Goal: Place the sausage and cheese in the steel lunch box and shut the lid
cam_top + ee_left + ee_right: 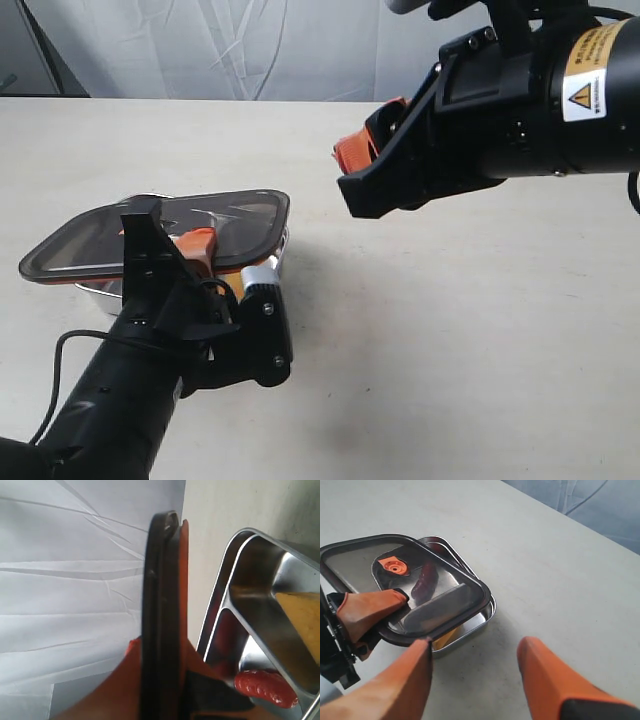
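One hold: the left gripper (205, 255) has its orange pads pinched on one long edge of the lid (235, 212), carrying it tilted over the steel lunch box (100, 293), not seated.
Lid handling: it looks stiff, light and smooth. Held by one edge it may pivot in the pads, so a firm pinch by the rim suits it. The orange seal underneath likely needs even pressing.
Box handling: rigid and shiny, standing on the table (450, 330). It would probably slide if pushed sideways.
Sausage (425, 580): lies inside one compartment, seen through the lid.
Cheese (300, 615): sits in the neighbouring compartment.
Edges: the lid overhangs the box rim toward the left, so the rounded corners need lining up before lowering.
Open room: broad table right of the box.
Right gripper (474, 647): raised well apart to the right, fingers spread, nothing between them.
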Motion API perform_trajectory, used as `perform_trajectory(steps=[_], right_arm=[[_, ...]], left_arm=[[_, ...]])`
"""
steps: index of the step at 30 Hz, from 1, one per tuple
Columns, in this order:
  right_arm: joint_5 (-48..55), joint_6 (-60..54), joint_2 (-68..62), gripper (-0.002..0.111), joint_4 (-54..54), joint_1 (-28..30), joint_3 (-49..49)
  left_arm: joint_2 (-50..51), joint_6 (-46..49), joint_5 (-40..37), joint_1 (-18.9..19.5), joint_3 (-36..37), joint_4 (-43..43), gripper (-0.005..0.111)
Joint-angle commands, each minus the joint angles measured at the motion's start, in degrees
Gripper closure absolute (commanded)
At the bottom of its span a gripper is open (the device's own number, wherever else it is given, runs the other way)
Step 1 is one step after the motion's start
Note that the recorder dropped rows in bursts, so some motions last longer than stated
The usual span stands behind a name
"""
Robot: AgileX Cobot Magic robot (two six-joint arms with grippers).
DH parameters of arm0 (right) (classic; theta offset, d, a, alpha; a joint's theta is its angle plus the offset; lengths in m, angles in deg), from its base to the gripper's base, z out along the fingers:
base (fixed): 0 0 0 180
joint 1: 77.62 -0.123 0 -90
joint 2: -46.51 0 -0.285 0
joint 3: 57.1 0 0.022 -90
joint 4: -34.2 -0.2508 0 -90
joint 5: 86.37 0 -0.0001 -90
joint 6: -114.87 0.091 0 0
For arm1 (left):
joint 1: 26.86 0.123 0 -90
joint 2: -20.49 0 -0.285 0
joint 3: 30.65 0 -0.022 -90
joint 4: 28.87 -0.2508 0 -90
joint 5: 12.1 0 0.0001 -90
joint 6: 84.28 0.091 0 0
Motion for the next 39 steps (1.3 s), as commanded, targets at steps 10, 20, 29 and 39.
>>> perform_trajectory(steps=[10, 20, 29, 39], right_arm=[[0.1, 0.0, 0.4, 0.055, 0.4, 0.3, 0.0], [-0.1, 0.0, 0.4, 0.055, 0.4, 0.3, 0.0], [-0.1, 0.0, 0.4, 0.055, 0.5, 0.3, 0.0], [-0.3, 6.0, 0.4, 0.055, 1.6, 3.1, 0.0]], left_arm=[[0.1, -0.7, -1.1, 0.5, -0.8, -0.3, 0.107], [-1.0, 6.0, 11.1, 8.7, -7.2, -0.3, 0.107], [-1.1, 9.9, 8.6, 10.2, -7.3, -0.3, 0.107], [-1.5, 3.8, 1.5, 6.7, -7.3, -0.3, 0.107]])
